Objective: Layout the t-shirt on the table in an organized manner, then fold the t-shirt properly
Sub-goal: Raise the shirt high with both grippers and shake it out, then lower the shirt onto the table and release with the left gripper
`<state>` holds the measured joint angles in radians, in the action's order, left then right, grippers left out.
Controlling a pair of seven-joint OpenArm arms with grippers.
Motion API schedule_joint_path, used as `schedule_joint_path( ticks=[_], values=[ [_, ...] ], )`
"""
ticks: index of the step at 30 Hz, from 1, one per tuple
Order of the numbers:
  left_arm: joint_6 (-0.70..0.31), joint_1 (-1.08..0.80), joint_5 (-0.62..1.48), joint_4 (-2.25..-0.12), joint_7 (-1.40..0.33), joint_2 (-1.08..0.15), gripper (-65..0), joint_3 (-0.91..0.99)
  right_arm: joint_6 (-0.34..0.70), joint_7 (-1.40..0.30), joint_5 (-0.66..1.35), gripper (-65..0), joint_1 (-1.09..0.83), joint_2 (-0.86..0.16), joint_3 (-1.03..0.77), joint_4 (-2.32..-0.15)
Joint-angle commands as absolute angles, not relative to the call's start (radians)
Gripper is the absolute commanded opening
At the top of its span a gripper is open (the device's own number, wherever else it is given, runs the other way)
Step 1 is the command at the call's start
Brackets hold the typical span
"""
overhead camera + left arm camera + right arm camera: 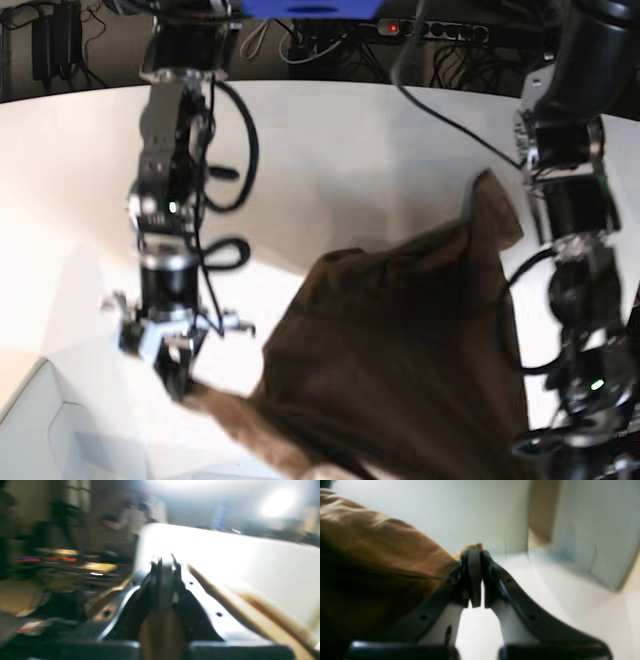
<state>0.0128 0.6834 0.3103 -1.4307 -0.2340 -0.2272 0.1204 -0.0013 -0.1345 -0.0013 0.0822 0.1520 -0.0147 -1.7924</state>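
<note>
Right gripper (475,555) has its jaws squeezed together on a pinch of the t-shirt (400,360), and you can see a little nub of brown cloth poking out past the tips in the right wrist view. In the base view that same gripper (178,375) sits low on the left with a stretched-out corner of the shirt running from it toward the main bulk. Left gripper (165,562) looks closed too, with brown fabric showing between the fingers in the left wrist view, though that shot is really blurry. The shirt itself is held up off the table (330,160), hanging between the two arms, with one corner pulled up near the arm on the right side of the base view. Bare white tabletop lies all around it.
</note>
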Motion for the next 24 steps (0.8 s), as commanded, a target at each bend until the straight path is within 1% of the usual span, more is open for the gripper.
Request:
schedule_joint_path(
  ticks=[1, 6, 9, 12, 14, 17, 19, 21, 24],
  values=[
    [0.013, 0.757, 0.311, -1.388, -0.214, -0.202, -64.1, 0.087, 0.001, -0.097, -0.002, -65.0, 0.074, 0.157, -0.004, -1.822],
    [0.013, 0.869, 0.311, -1.107, -0.067, -0.051, -64.1, -0.079, 0.001, -0.097, -0.002, -65.0, -0.101, 0.157, -0.002, -1.89],
    [0.007, 0.94, 0.311, -0.926, 0.007, 0.031, -64.0, -0.199, 0.001, -0.097, -0.002, -65.0, -0.165, 0.157, -0.004, -1.911],
    [0.007, 0.974, 0.311, -0.799, 0.048, 0.097, -62.9, -0.292, 0.001, -0.097, -0.002, -65.0, -0.208, 0.157, -0.01, -1.913],
    [0.007, 0.987, 0.311, -0.739, 0.051, 0.13, -57.5, -0.338, 0.001, -0.097, -0.002, -65.0, -0.232, 0.157, -0.012, -1.914],
    [0.007, 1.012, 0.311, -0.651, 0.051, 0.157, -42.8, -0.424, 0.001, -0.097, -0.002, -65.0, -0.245, 0.157, -0.012, -1.914],
    [0.007, 1.012, 0.311, -0.633, 0.051, 0.157, -34.6, -0.493, 0.001, -0.097, -0.002, -65.0, -0.245, 0.157, -0.012, -1.914],
    [0.012, 1.01, 0.311, -0.633, 0.051, 0.157, -28.3, -0.544, 0.001, -0.097, -0.002, -65.0, -0.246, 0.157, -0.012, -1.914],
    [0.012, 1.0, 0.317, -0.657, 0.05, 0.125, -23.0, -0.549, 0.001, -0.099, -0.004, -65.0, -0.24, 0.157, -0.027, -1.911]
  ],
)
